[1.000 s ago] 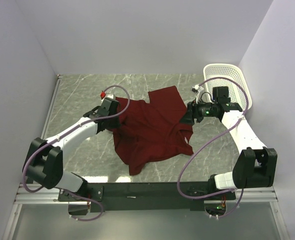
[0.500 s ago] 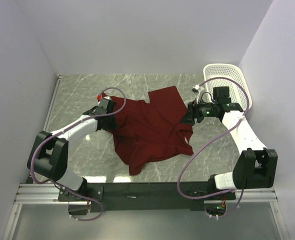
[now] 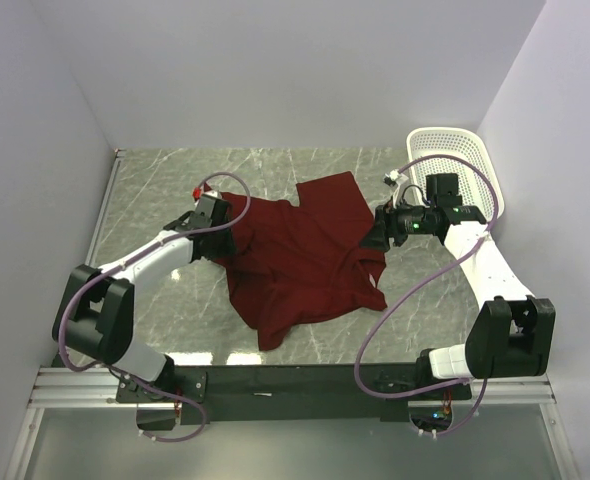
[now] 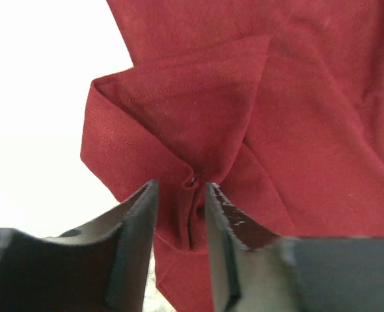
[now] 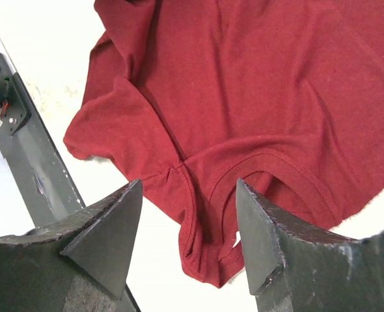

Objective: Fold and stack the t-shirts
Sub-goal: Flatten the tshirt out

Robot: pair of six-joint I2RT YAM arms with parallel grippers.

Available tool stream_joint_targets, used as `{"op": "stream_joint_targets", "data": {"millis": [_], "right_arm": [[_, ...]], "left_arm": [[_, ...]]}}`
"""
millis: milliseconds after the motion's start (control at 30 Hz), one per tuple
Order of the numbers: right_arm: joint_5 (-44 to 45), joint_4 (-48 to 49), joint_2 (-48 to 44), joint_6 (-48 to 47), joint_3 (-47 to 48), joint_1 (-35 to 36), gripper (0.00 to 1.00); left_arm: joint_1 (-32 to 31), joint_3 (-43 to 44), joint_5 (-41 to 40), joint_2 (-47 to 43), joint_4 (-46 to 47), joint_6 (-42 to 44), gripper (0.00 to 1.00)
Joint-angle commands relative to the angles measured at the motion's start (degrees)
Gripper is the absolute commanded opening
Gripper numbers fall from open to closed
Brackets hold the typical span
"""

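Nearest my end, the maroon t-shirt (image 3: 305,262) lies rumpled in the middle of the counter (image 3: 165,172), one corner of it pointing back toward the arm bases. It is not flat yet, so I judge the step in hand to be spreading it out before any fold. Further in, on the shirt's left edge, the left claw (image 4: 181,190) is partly open over a fold of hemmed cloth, the fabric not gripped between its two fingers. Across from it the right claw (image 5: 189,183) hangs above the collar (image 5: 270,170) with its fingers wide apart, gripping nothing. To do this well I would bring the right claw down onto the shoulder beside the collar, catching one layer only. Then I would draw both claws outward, low and level, so the cloth slides flat rather than lifting and folding over on itself. A deep bite at the left could drag two layers together. At the far right corner stands the white basket (image 3: 457,150), well apart from the shirt.
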Motion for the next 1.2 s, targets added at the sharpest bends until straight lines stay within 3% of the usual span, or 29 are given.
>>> {"op": "stream_joint_targets", "data": {"millis": [0, 667, 767, 900, 1100, 1167], "right_arm": [[-1.39, -0.36, -0.96, -0.82, 0.66, -0.38, 0.66], [-1.74, -1.06, -0.61, -1.35, 0.93, -0.38, 0.66], [-1.74, -1.15, -0.61, -1.35, 0.93, -0.38, 0.66], [-1.92, -1.15, -0.61, -1.44, 0.93, -0.38, 0.66], [-2.09, -1.59, -0.61, -1.61, 1.19, -0.38, 0.66], [-2.09, -1.59, -0.96, -1.7, 1.02, -0.46, 0.66]], "left_arm": [[0.72, 0.21, -0.95, -3.75, 0.84, -0.02, 0.42], [1.96, 0.38, 4.32, 0.81, 2.6, 0.94, 0.35], [1.96, 0.47, 3.27, 1.35, 2.51, 0.86, 0.26], [1.96, 0.38, 0.02, -1.54, 1.2, 0.42, 0.01], [1.96, -3.21, -1.14, -11.98, -2.14, -2.74, 0.01], [1.96, -6.28, 0.09, -17.0, -4.77, -8.09, 0.01]]}}
